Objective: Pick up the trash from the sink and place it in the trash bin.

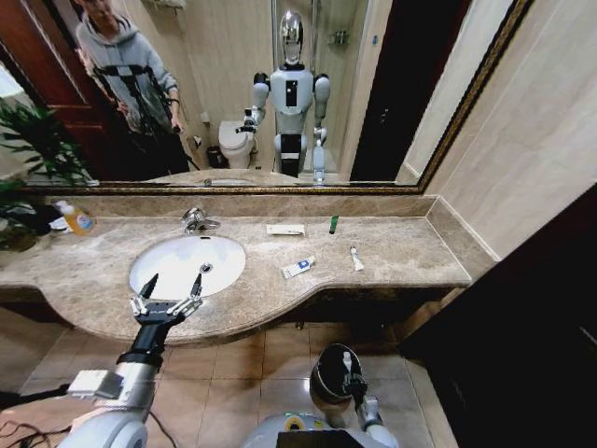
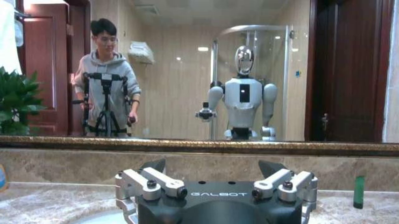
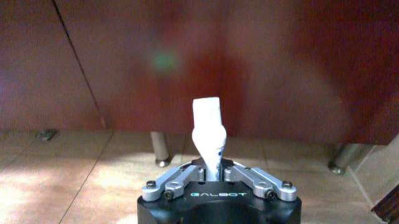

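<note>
The white oval sink [image 1: 173, 271] is set in the brown marble counter, and I see no trash in its basin. My left gripper [image 1: 173, 287] hovers open over the sink's front rim; in the left wrist view its fingers [image 2: 272, 167] stand wide apart with nothing between them. Low at the right, my right gripper [image 1: 354, 381] is shut on a white tube [image 3: 209, 130] over the black trash bin [image 1: 325, 366] on the floor. On the counter right of the sink lie a flat white packet [image 1: 285, 230], a green tube [image 1: 334, 224], a white-blue packet [image 1: 299, 268] and another white tube [image 1: 356, 259].
A chrome faucet [image 1: 196, 220] stands behind the basin. An orange-labelled soap bottle [image 1: 76, 219] and a potted plant [image 1: 28, 149] are at the counter's far left. A large mirror [image 1: 392, 93] covers the wall behind. A dark cabinet [image 1: 550, 308] is on the right.
</note>
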Motion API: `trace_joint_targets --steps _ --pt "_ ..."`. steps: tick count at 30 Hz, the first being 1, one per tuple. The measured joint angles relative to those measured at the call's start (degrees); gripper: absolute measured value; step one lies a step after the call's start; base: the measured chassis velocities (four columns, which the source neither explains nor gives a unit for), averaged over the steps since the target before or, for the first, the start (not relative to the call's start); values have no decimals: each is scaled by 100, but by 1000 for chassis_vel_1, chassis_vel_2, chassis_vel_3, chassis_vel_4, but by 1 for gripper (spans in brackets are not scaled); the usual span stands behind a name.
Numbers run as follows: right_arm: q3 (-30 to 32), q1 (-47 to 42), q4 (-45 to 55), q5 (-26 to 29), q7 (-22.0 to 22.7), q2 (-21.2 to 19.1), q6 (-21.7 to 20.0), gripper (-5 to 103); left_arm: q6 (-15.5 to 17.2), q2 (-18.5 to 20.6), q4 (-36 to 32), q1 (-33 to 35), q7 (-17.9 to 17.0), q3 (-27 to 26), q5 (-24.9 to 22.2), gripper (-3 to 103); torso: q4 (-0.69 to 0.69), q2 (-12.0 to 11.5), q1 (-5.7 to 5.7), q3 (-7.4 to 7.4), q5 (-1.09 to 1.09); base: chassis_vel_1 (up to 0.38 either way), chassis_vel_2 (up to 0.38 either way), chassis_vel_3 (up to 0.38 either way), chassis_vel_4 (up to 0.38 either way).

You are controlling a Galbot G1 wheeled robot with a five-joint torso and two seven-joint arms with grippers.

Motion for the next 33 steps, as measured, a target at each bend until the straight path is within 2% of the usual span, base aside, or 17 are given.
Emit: trace_joint_targets --steps 2,3,4,6,8,9,11,14,15,18,19,21,22,25,31,33 --pt "2 1 1 -7 -11 -1 -30 9 0 0 0 0 0 0 0 100 0 0 0 0 -1 0 0 0 0" --pt "3 -2 15 -23 -33 -10 -106 20 0 0 0 0 0 0 0 100 -1 0 0 0 -1 0 0 0 0" --pt "3 -2 15 -23 -33 -10 -106 20 0 0 0 0 0 0 0 100 -1 0 0 0 -1 0 0 0 0" --pt "4 -62 103 -37 -61 -44 -134 31 0 0 0 0 0 0 0 100 0 0 0 0 -1 0 0 0 0" --pt "4 -91 135 -36 -63 -51 -134 31 0 0 0 0 0 0 0 100 -1 0 0 0 -2 0 0 0 0" --pt "0 -172 220 -7 -68 -65 -147 41 0 0 0 0 0 0 0 100 -1 0 0 0 -1 0 0 0 0" --pt "1 -212 268 21 -68 -67 -150 41 0 0 0 0 0 0 0 100 -1 0 0 0 -1 0 0 0 0" --pt "4 -341 453 179 -59 -58 -155 57 0 0 0 0 0 0 0 100 -1 0 -1 0 -1 0 0 0 0" --pt "4 -341 453 179 -59 -58 -155 57 0 0 0 0 0 0 0 100 -1 0 -1 0 -1 0 0 0 0" --pt "18 -459 649 266 -29 -47 -119 74 0 0 0 0 0 0 0 100 -1 0 0 0 0 0 0 0 0" --pt "18 -459 649 266 -29 -47 -119 74 0 0 0 0 0 0 0 100 -1 0 0 0 0 0 0 0 0" --pt "79 -740 1206 536 132 -48 -55 84 0 0 0 0 0 0 0 100 0 0 0 -1 1 0 0 0 0" --pt "79 -740 1206 536 132 -48 -55 84 0 0 0 0 0 0 0 100 0 0 0 -1 1 0 0 0 0" --pt "281 -1592 2710 1066 405 -102 -95 98 0 0 0 0 0 1 0 100 0 0 0 -1 -2 0 0 0 0" --pt "511 -2643 3897 1246 767 -162 169 100 0 0 0 0 0 0 0 100 -2 1 -1 -1 -1 0 0 0 0" --pt "623 -3057 4433 1580 758 -258 111 100 0 0 0 0 0 1 0 100 -2 1 -2 -1 -1 0 0 0 0"
